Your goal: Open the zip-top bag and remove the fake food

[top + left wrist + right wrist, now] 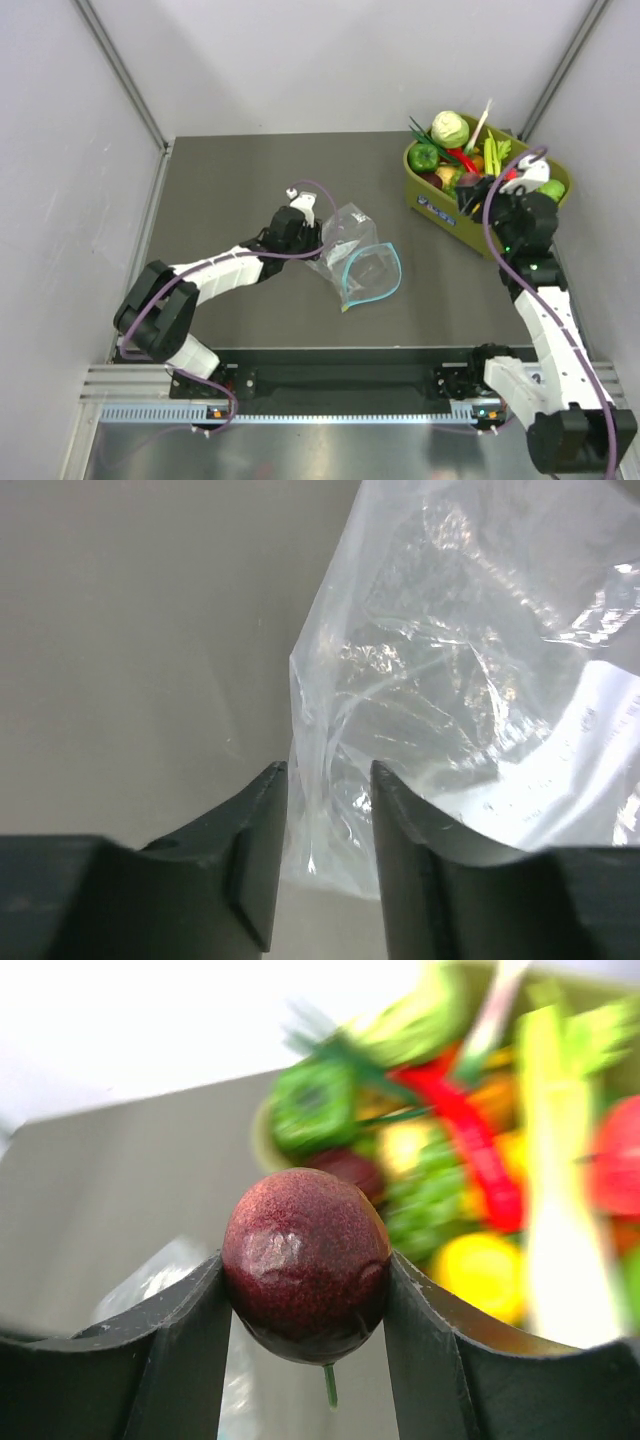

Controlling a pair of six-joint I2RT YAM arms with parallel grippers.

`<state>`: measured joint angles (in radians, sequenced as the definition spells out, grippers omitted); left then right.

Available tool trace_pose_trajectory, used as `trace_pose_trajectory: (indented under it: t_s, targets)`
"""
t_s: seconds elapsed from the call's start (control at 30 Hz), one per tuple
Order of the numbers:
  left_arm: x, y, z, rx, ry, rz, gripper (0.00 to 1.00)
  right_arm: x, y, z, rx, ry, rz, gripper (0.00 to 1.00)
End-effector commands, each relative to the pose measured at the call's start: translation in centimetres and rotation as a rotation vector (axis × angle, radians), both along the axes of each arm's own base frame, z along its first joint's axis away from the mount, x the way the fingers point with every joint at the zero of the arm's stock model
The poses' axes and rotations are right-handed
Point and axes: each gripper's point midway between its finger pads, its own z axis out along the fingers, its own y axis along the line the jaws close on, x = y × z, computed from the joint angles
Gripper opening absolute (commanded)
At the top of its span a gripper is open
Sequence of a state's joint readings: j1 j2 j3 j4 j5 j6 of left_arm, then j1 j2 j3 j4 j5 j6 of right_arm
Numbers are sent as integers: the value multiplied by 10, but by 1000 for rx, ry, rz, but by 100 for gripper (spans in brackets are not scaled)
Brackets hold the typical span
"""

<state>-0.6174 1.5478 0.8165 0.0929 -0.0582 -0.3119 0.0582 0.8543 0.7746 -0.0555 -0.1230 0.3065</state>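
Left end effector (328, 780) first: its fingers stand a narrow way apart, and a folded edge of the zip-top bag (355, 255) sits in the gap without being pinched. The bag lies mid-counter, mouth toward you, with the teal zip strip (385, 280) spread in an open loop. No food shows inside it in either view that catches it.

Your right end effector (305, 1260) grips a dark red round fruit (300, 1295) across its widest part, up by the olive-green tub (450, 215) at the far right of the counter (230, 190).

Watch these:

- The fruit is smooth and round, and only the fingertips bear on it. A quick swing or a small easing of the grip would likely let it slip and roll away across the counter.
- The tub looks heaped. Let the fruit go from high above the pile and it may bounce off the other pieces and over the rim.
- The bag is light, crinkly and pinned by nothing. If you draw the left arm back while the film lies between the fingers, a finger edge could snag it and drag or flip the bag.
- Should you need the bag again, closing on that thin fold may catch one layer only, or none.
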Motion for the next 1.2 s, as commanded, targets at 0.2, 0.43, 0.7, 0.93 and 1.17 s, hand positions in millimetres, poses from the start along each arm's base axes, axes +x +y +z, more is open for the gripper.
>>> trace_pose_trajectory:
  t_s: [0.2,0.43,0.7,0.93,1.17]
  targets:
    - [4,6,74,-32,-90,24,75,20,-99,-18,-24,120,-267,29]
    - [1,15,96,-20,-112,47,79,23,-127,-33,-44,173,-372,40]
    - [-3,19,110,-31,-143,46,82,27,-140,-43,-45,218,-406,72]
    - [-3,19,121,-47,-163,47,83,15,-133,-14,-49,139,-391,97]
    - [2,31,156,-57,-232,113,85,-3,-87,31,-34,-10,-180,98]
